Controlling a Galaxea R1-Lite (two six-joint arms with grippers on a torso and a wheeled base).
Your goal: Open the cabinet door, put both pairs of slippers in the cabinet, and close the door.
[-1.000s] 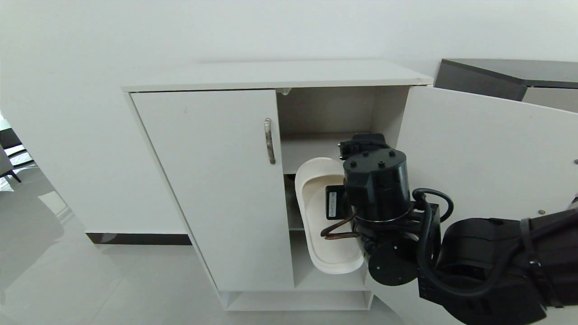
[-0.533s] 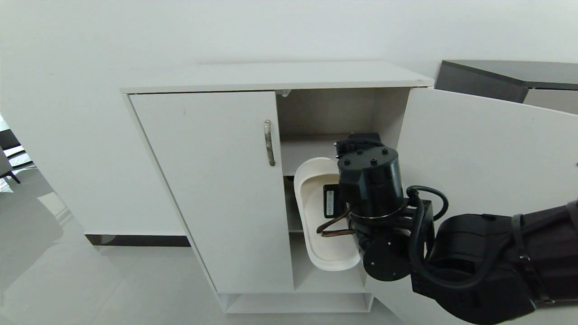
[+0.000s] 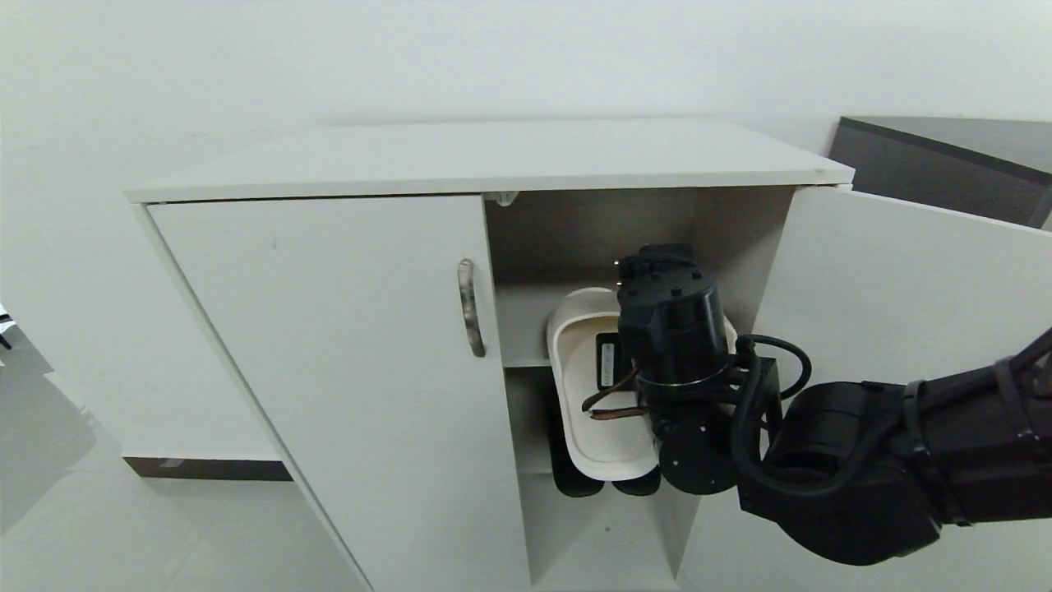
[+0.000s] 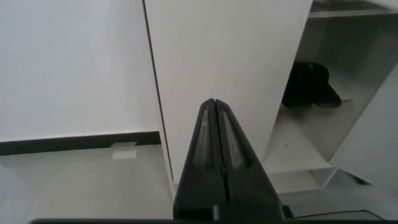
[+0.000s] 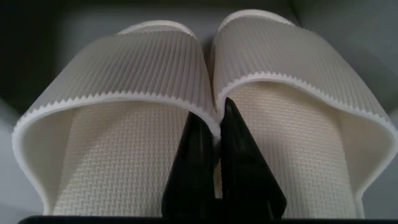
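The white cabinet [image 3: 493,156] has its left door [image 3: 329,345] closed and its right door [image 3: 888,288] swung open. My right gripper [image 5: 213,121] is shut on the pair of white slippers [image 3: 592,386], pinching the inner edges of the two ribbed straps [image 5: 124,81] together. The pair hangs footbeds toward me in the open half, toes up at the upper shelf's front edge. A black pair of slippers [image 3: 575,481] lies on the shelf below and is also seen from the side [image 4: 308,84]. My left gripper [image 4: 214,102] is shut with nothing in it, low in front of the closed door.
A metal handle [image 3: 468,308] sits on the closed door's inner edge. A dark piece of furniture [image 3: 945,164] stands behind the open door at the right. Pale floor [image 4: 81,180] runs along the wall to the cabinet's left.
The head camera has come closer to the cabinet. My right arm has brought the white slippers closer to the shelves, at about the same height. The black pair has come into view.
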